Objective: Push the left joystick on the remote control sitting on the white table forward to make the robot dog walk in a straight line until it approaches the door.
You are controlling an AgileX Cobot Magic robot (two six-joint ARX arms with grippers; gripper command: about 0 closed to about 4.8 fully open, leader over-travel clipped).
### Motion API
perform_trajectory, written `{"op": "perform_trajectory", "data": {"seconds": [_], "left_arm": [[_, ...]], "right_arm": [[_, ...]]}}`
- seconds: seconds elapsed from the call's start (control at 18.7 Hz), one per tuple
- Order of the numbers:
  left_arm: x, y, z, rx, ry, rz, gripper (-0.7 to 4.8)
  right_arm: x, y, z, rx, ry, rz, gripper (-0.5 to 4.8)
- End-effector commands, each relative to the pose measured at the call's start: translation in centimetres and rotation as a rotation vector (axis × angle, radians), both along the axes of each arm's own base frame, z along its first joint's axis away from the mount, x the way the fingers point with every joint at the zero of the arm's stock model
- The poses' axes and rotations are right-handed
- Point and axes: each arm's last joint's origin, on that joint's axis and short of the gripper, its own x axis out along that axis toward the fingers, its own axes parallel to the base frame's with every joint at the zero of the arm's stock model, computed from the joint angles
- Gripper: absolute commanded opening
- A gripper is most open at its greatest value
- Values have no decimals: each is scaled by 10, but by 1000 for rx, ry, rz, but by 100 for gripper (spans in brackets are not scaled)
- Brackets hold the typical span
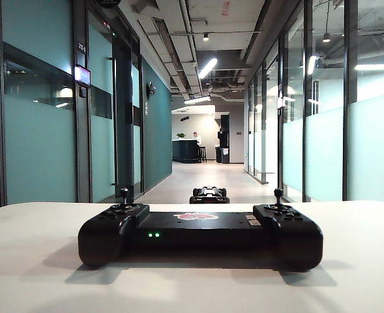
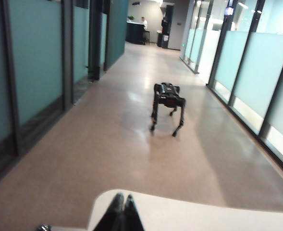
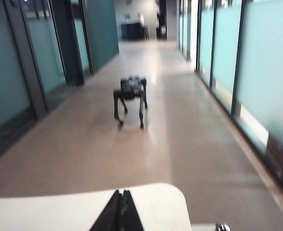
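From my remote station, the exterior view looks down a glass-walled corridor across the white desk (image 1: 35, 261), where the remote control (image 1: 200, 235) lies flat near the front edge, two green lights glowing on the face toward the camera and a red-white logo on its top. The left joystick (image 1: 124, 195) stands upright on the controller's left handle; its twin stick (image 1: 278, 195) stands on the right handle. Neither arm appears in this view, and nothing touches either stick.

Beyond the desk's far edge, the robot dog (image 1: 209, 194) is on the corridor floor, only its upper body visible over the controller. Both wrist views show it standing on all four legs on the pale floor, well apart from the desk, facing away down the hallway.

In the left wrist view, my left pincer (image 2: 121, 197) sits closed, fingertips pressed together, holding nothing, its tips over a rounded corner of the desk. In the right wrist view, the right pincer (image 3: 120, 193) is likewise closed and empty, over the opposite rounded corner.
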Motion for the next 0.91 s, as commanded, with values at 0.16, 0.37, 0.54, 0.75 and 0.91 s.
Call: {"op": "perform_trajectory", "data": {"seconds": [0.16, 0.37, 0.54, 0.75, 0.91], "left_arm": [[25, -4, 22, -58, 122, -149, -5], [48, -9, 31, -61, 214, -224, -5], [63, -21, 41, -49, 249, -295, -5], [74, -38, 46, -37, 299, -390, -5], [78, -49, 50, -30, 341, -476, -5]], "right_arm": [[11, 0, 35, 54, 134, 4, -6], [33, 3, 45, 112, 286, 80, -6], [47, 9, 53, 145, 426, 118, -6], [64, 26, 62, 121, 522, 213, -6], [74, 43, 62, 130, 608, 254, -6]]}}
